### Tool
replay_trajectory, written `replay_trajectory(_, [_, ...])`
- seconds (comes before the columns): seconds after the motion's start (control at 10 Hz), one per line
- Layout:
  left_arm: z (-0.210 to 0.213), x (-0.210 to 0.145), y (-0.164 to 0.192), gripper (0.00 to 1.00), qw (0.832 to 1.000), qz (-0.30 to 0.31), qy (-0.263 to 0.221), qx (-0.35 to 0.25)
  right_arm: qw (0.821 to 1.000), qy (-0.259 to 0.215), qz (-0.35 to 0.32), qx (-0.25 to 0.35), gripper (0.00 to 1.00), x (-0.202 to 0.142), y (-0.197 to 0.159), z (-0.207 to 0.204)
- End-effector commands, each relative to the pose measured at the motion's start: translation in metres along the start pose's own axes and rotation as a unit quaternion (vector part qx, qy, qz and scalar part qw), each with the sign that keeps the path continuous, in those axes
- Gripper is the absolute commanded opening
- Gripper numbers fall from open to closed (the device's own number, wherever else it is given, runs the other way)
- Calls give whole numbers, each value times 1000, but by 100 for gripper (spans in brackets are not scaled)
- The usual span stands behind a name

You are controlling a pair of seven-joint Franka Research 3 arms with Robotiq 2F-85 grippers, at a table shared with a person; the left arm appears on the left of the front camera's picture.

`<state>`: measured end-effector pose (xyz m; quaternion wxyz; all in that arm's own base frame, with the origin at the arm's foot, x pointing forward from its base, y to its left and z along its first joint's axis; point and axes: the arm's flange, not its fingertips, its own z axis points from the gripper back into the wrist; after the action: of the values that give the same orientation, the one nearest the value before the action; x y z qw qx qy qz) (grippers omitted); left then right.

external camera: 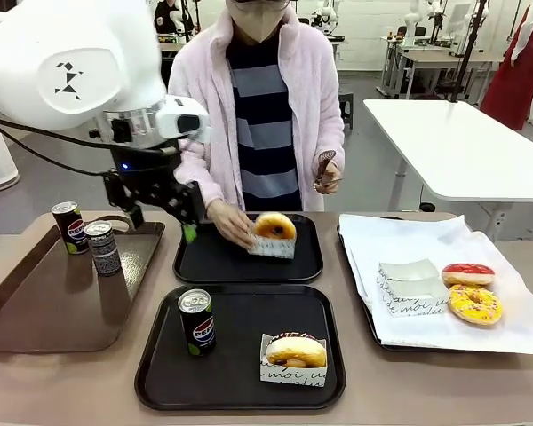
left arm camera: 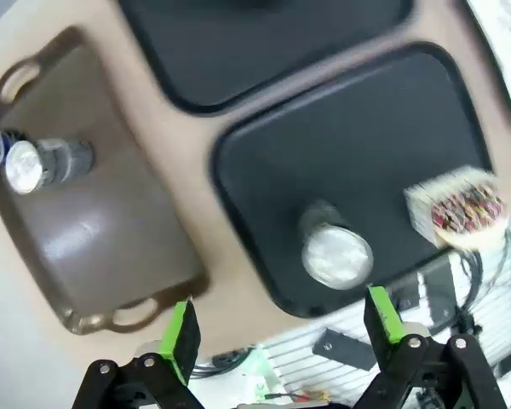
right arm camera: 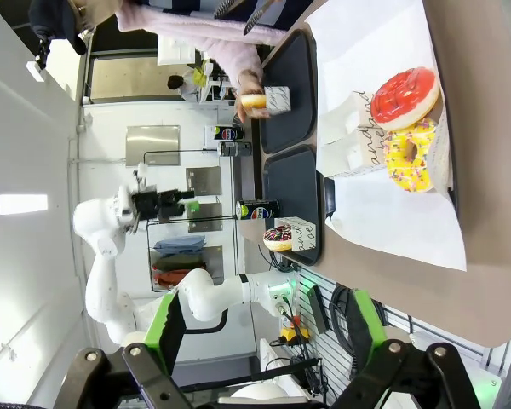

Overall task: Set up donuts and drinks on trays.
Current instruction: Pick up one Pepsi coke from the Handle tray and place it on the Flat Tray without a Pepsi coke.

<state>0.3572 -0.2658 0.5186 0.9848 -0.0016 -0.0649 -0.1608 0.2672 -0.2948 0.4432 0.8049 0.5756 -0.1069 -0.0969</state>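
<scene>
The left hand (left arm camera: 283,328) is released, its green pads (left arm camera: 183,334) spread wide with nothing between them. In the front view it hangs above the tan surface (external camera: 71,382), over the gap between the far right corner of the glossy brown handled tray (external camera: 35,311) and the left edge of the farther black plastic tray (external camera: 209,262).

On that farther tray the person's hand (external camera: 229,222) grips a golden ring donut in a white paper sleeve (external camera: 274,232). The donut stands on edge toward the tray's far edge.

At the brown tray's far left corner stands a black Pepsi can (external camera: 68,226), with a grey-and-black patterned can (external camera: 102,250) just beside it.

The nearer black plastic tray (external camera: 249,324) lies along the surface's near edge. It carries a second black Pepsi can (external camera: 196,321) upright by its left edge. At its near right corner is a chocolate-glazed sprinkled donut in a white scripted sleeve (external camera: 295,352).

The right hand (right arm camera: 266,322) is released too, with its pads apart and empty. It is held clear of the surface, off its right end.

Nearest to the right hand lies the tray lined with white paper (external camera: 400,244), at the surface's right edge. On it a red-glazed donut (external camera: 468,273) and a yellow sprinkled donut (external camera: 475,304) sit just beside each other toward the right edge. Two empty white paper sleeves (external camera: 411,286) lie near the middle.
</scene>
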Motion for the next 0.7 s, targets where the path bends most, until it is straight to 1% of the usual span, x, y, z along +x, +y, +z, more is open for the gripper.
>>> replay_trajectory(0.0, [-13,51,75,100,993,114,-12,21,1000,1,1,6,100,0,-1,1])
replay_trajectory(0.1, [-17,73,105,100,989,146,-10,30,1000,1,1,6,100,0,-1,1])
replay_trajectory(0.2, [-21,110,130,100,986,161,-8,48,1000,1,1,6,100,0,-1,1])
replay_trajectory(0.3, [-23,100,158,100,977,205,-15,62,1000,1,1,6,100,0,-1,1])
replay_trajectory(0.4, [-23,98,176,100,969,235,-14,69,1000,1,1,6,100,0,-1,1])
replay_trajectory(0.5, [-22,113,186,100,967,245,-7,67,1000,1,1,6,100,0,-1,1])
replay_trajectory(0.6, [-20,116,188,100,966,251,-5,59,1000,1,1,6,100,0,-1,1])
